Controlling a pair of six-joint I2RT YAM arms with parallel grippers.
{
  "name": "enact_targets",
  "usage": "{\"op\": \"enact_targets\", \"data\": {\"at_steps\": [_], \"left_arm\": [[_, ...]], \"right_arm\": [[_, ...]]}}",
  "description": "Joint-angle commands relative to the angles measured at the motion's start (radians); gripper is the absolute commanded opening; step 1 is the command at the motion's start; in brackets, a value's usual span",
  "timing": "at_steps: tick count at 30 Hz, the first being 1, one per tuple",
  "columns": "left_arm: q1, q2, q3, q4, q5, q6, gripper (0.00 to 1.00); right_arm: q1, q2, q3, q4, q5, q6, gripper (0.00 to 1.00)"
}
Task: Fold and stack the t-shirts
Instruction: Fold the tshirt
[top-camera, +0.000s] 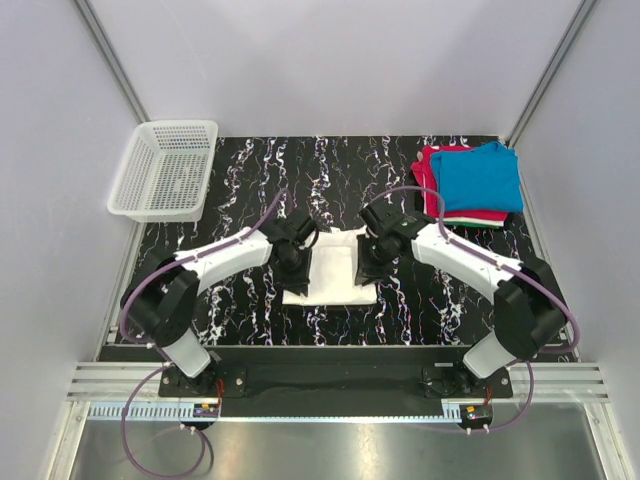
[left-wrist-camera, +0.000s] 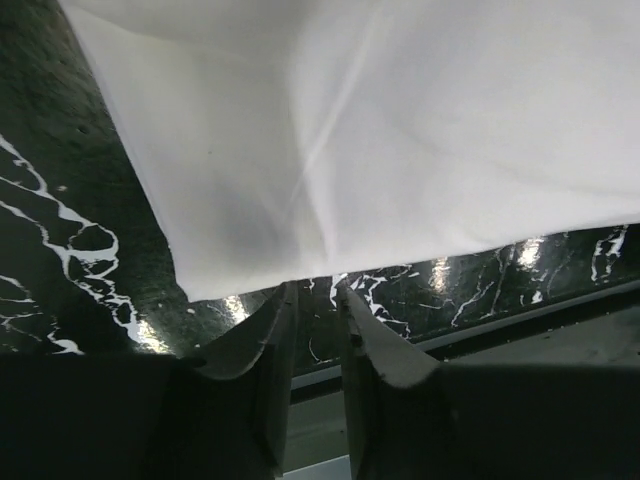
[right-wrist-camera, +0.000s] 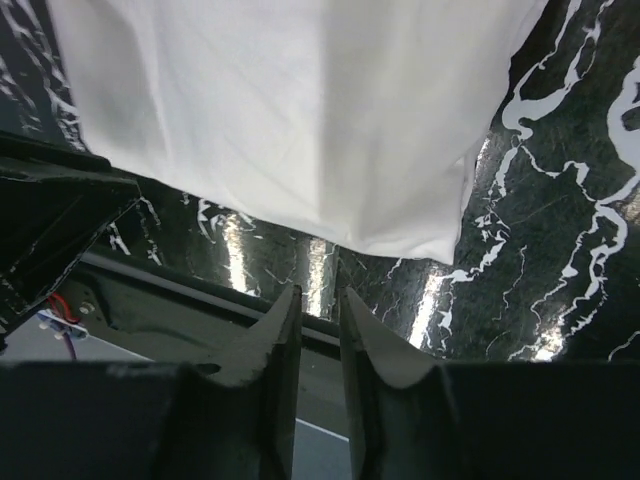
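Both arms reach inward from their bases, elbows bowed outward and wrists pitched down over the middle of the worktop (top-camera: 240, 190) (glossy black, white-veined marble pattern). The left tool (left-wrist-camera: 318, 292) and right tool (right-wrist-camera: 318, 290) each show dark tapered jaws slightly apart with nothing between them, tips just beside the edge of the white t-shirt (top-camera: 335, 270). That shirt lies at centre as a smooth, flat folded rectangle of soft cloth. At 2 o'clock a folded blue t-shirt (top-camera: 485, 178) tops a red t-shirt (top-camera: 430, 168), and a white mesh basket (top-camera: 165, 170) sits at 10 o'clock.

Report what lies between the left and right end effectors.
The folded white t-shirt lies between the left end effector and right end effector, shown in the top view.
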Motion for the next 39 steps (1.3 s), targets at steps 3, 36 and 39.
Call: {"op": "enact_targets", "data": {"at_steps": [3,36,39], "left_arm": [[0.078,-0.103,0.216,-0.039,-0.091,0.057,0.38],[0.276,0.213,0.304,0.081,0.023,0.245,0.34],[0.276,0.225,0.305,0.084,0.021,0.243,0.34]], "right_arm": [[0.003,-0.095,0.265,-0.110,0.167,-0.059,0.50],[-0.192,0.253,0.254,0.086,0.092,-0.247,0.62],[-0.192,0.263,0.247,0.089,0.080,-0.237,0.62]]}}
